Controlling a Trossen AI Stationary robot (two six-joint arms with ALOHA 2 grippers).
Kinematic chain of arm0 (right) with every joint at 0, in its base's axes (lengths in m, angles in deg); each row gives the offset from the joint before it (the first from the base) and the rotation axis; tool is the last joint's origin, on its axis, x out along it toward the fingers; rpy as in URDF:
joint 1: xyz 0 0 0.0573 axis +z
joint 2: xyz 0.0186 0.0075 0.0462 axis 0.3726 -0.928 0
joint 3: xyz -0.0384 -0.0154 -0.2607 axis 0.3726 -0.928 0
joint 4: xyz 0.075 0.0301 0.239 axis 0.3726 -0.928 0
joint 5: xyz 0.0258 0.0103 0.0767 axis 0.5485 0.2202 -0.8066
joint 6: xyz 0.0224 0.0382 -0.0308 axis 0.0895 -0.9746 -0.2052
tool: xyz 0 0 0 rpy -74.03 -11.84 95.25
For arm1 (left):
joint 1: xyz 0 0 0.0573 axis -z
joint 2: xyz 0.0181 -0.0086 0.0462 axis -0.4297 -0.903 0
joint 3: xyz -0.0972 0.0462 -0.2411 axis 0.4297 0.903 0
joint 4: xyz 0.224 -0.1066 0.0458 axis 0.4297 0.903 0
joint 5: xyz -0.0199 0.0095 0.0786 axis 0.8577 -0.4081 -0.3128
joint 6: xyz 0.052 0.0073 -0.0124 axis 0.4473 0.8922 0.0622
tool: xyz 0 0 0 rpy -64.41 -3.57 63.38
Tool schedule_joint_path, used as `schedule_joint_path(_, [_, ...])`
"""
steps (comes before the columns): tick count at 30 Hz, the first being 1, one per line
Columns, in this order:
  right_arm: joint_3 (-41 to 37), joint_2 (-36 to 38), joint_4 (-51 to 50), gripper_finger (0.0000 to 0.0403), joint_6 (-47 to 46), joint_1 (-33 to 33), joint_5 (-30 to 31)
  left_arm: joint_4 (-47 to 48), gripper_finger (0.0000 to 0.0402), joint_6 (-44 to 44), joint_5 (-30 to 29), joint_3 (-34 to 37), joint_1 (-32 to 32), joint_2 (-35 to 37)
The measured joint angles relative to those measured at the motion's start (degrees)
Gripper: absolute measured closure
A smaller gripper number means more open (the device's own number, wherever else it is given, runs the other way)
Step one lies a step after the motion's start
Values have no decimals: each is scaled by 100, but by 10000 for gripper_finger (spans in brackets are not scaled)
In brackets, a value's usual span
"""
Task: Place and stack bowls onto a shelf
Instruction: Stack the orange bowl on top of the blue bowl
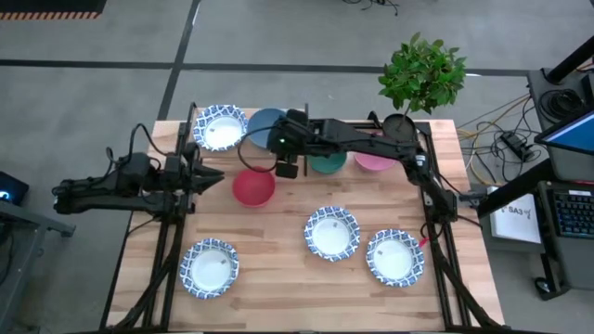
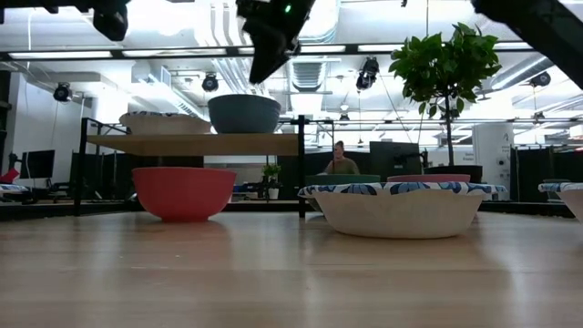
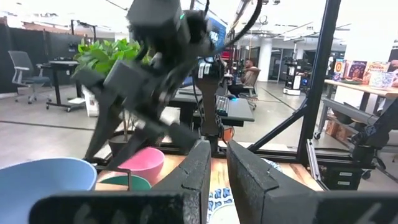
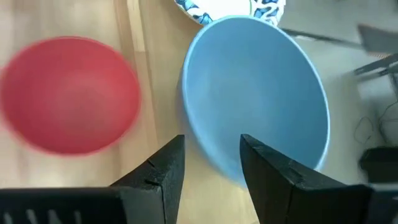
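The shelf (image 2: 191, 143) stands at the table's far left. A white bowl with a blue patterned rim (image 1: 220, 127) and the blue bowl (image 1: 263, 123) sit side by side on its board. My right gripper (image 4: 211, 149) hangs open, pointing down, just above the blue bowl (image 4: 255, 93) without touching it. The red bowl (image 1: 252, 187) rests on the table in front of the shelf. The green bowl (image 1: 327, 164) and the pink bowl (image 1: 374, 160) sit at the far edge. My left gripper (image 1: 212, 176) waits shut at the left, near the red bowl.
Three white patterned bowls lie on the near half of the table: one near left (image 1: 209, 268), one in the middle (image 1: 332, 232), one near right (image 1: 395, 257). A potted plant (image 1: 422, 74) stands at the far right corner. A seated person (image 2: 342, 160) shows far behind the table.
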Motion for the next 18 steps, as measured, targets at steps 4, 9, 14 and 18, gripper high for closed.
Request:
schedule_joint_path(4, [0,315,-512,265,-515,204,-649,9,365,-107,0,0,0,-172])
schedule_joint_path(9, [-62,606,-1067,285,-755,783,-829,21,365,-185,2,-28,0,-574])
schedule_joint_path(14, [-407,850,-1218,305,-1061,1487,-831,37,365,-478,167,-131,0,-1244])
schedule_joint_path(18, [-1083,1171,-1002,320,-1232,2033,-814,198,365,-851,482,-243,0,-1875])
